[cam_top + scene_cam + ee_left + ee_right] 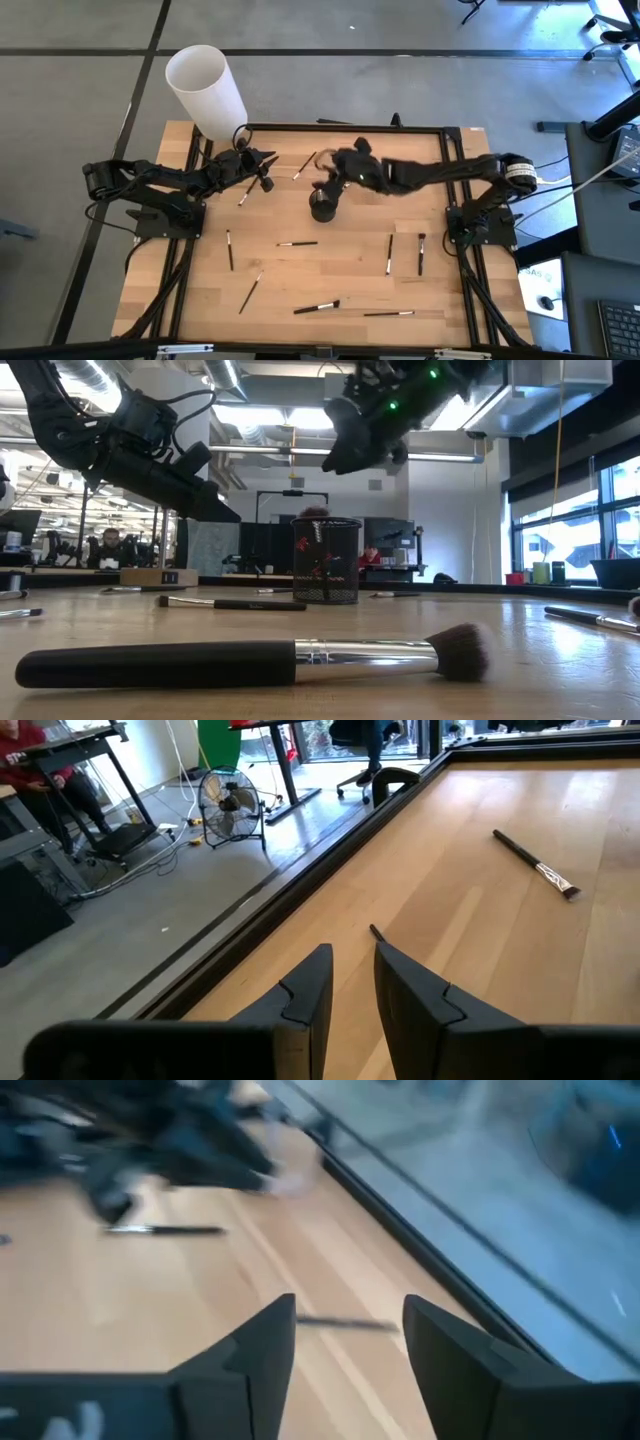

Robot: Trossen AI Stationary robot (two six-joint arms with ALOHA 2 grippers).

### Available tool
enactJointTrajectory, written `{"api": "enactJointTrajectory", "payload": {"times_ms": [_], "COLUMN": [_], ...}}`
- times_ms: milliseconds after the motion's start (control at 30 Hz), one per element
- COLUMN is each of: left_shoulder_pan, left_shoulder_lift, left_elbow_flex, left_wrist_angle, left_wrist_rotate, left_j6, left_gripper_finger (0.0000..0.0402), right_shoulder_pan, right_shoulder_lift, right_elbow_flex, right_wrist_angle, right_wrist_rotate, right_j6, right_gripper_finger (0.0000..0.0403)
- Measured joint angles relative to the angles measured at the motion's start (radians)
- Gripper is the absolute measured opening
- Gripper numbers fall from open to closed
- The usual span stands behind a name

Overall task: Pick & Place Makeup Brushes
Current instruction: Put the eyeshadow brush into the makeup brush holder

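Observation:
Several makeup brushes lie flat and scattered on the wooden table, among them one (305,165) near the far edge, one (245,195) under my left arm, and a fluffy black one (250,660) nearest the low camera. A black mesh cup (322,205) (326,560) stands upright mid-table. My left gripper (262,160) (352,955) hovers open with a narrow gap near the far left. A thin stick end (374,931) shows just past its fingertips. My right gripper (340,165) (345,1305) is open and raised, just beyond the cup. A brush (335,1322) lies on the table below it.
A tall white cylinder (205,90) stands at the table's far left corner. A black frame rail (340,127) runs along the far edge. More brushes (390,253) (316,307) lie across the near half. People sit at desks in the room behind (110,545).

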Motion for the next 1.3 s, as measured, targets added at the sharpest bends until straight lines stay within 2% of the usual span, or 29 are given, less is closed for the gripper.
{"api": "enactJointTrajectory", "payload": {"times_ms": [67, 167, 300, 433, 500, 600, 700, 833, 1067, 1300], "left_shoulder_pan": [0.000, 0.000, 0.000, 0.000, 0.000, 0.000, 0.000, 0.000, 0.000, 0.000], "left_shoulder_lift": [0.000, 0.000, 0.000, 0.000, 0.000, 0.000, 0.000, 0.000, 0.000, 0.000], "left_elbow_flex": [0.000, 0.000, 0.000, 0.000, 0.000, 0.000, 0.000, 0.000, 0.000, 0.000], "left_wrist_angle": [0.000, 0.000, 0.000, 0.000, 0.000, 0.001, 0.001, 0.001, 0.001, 0.001], "left_wrist_rotate": [0.000, 0.000, 0.001, 0.002, 0.002, 0.003, 0.003, 0.004, 0.004, 0.001], "left_j6": [0.000, 0.000, 0.000, 0.000, -0.001, 0.000, 0.000, 0.000, 0.006, 0.009], "left_gripper_finger": [0.0075, 0.0075, 0.0075, 0.0075, 0.0075, 0.0075, 0.0075, 0.0074, 0.0074, 0.0074], "right_shoulder_pan": [-0.032, -0.084, -0.169, -0.260, -0.290, -0.310, -0.312, -0.305, -0.282, -0.248], "right_shoulder_lift": [0.004, 0.005, 0.006, 0.026, 0.050, 0.088, 0.132, 0.194, 0.294, 0.330], "right_elbow_flex": [0.080, 0.144, 0.150, 0.150, 0.150, 0.150, 0.150, 0.150, 0.150, 0.150], "right_wrist_angle": [-0.178, -0.378, -0.461, -0.483, -0.493, -0.490, -0.506, -0.526, -0.556, -0.538], "right_wrist_rotate": [0.000, -0.031, -0.100, -0.281, -0.383, -0.527, -0.606, -0.616, -0.617, -0.592], "right_j6": [0.082, 0.093, 0.076, 0.063, -0.024, -0.241, -0.460, -0.639, -0.728, -0.818], "right_gripper_finger": [0.0190, 0.0190, 0.0190, 0.0190, 0.0190, 0.0190, 0.0190, 0.0179, 0.0144, 0.0140]}}
